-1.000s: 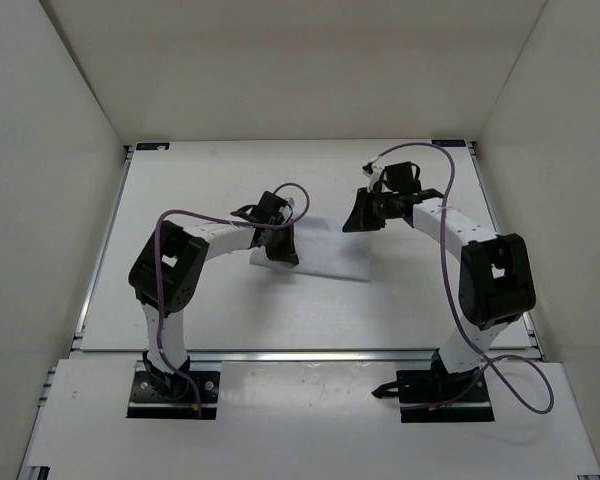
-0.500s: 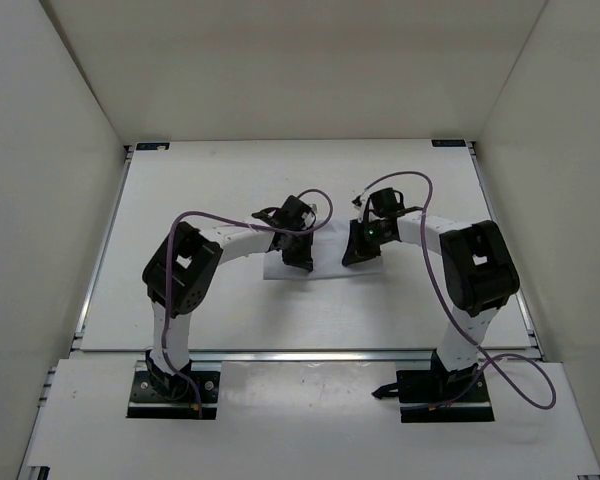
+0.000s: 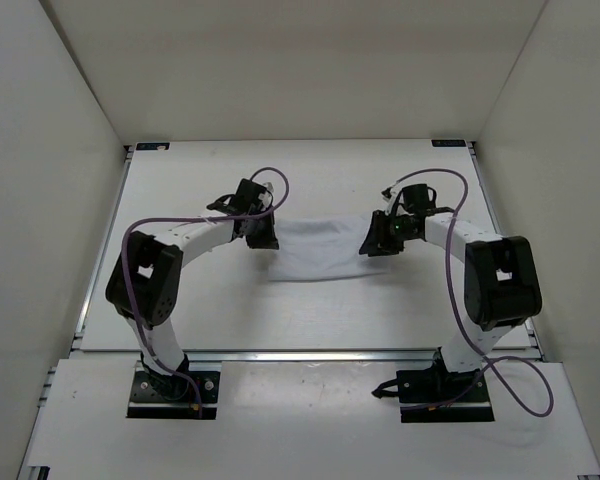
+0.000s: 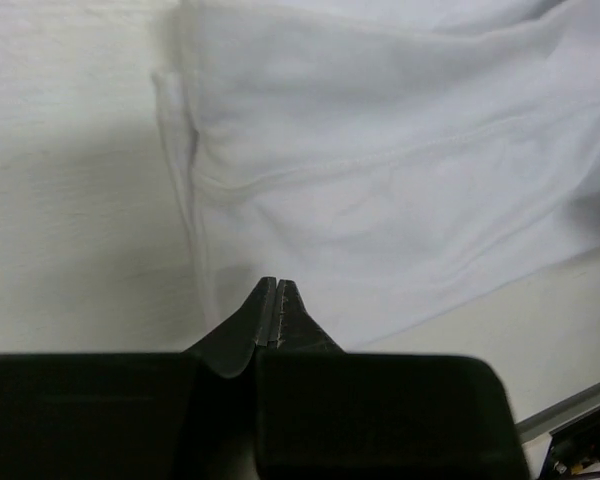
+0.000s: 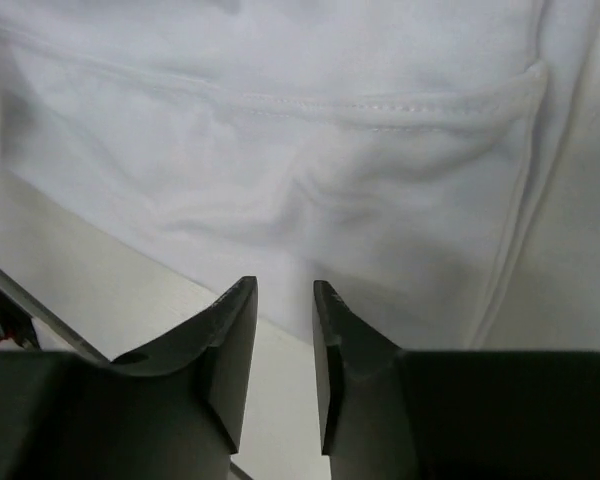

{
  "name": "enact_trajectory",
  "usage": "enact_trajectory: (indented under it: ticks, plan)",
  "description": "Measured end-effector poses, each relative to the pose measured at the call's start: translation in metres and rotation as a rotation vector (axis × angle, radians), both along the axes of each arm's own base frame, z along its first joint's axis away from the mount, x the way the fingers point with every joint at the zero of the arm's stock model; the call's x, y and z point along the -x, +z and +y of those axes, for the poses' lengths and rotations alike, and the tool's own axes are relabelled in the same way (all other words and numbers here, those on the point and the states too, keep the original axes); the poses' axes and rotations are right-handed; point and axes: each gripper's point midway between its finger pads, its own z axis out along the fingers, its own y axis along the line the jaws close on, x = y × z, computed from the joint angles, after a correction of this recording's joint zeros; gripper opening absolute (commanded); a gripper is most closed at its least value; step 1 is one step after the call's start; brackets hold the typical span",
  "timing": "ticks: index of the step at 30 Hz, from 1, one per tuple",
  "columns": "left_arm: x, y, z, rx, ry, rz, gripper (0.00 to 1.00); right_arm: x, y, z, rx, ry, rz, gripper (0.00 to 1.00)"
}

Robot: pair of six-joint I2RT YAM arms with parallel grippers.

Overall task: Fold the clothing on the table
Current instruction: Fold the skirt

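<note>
The white clothing [image 3: 325,250] lies spread flat in a wide band on the table [image 3: 200,310], stretched between my two grippers. My left gripper [image 3: 263,238] sits at its left end. In the left wrist view its jaws [image 4: 276,283] are pressed together above the fabric [image 4: 380,180] right beside the hem, holding nothing. My right gripper [image 3: 377,243] is at the right end. Its jaws [image 5: 285,290] stand a little apart with nothing between them, just above the cloth's [image 5: 280,150] lower edge, with a stitched seam and the side hem ahead.
White walls enclose the table on three sides. A metal rail [image 3: 310,353] runs along the near edge, in front of the arm bases [image 3: 170,385]. Purple cables [image 3: 435,200] loop over both arms. Bare tabletop surrounds the garment.
Both grippers have moved apart from the middle, and the clothing lies about as wide as before between them. The right jaws have parted and let go of the fabric; the left stays shut.
</note>
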Motion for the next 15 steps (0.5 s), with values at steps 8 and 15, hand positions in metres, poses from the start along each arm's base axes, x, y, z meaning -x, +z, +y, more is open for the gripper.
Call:
enact_trajectory:
  ticks: [8,15]
  plan:
    - [-0.008,0.004,0.017,-0.036,0.023,-0.038,0.19,-0.017,0.013,-0.048,0.050,-0.098,-0.046,0.59]
    - [0.008,-0.012,0.018,-0.066,0.003,-0.008,0.17,-0.013,0.004,-0.075,0.083,-0.156,-0.012,0.60]
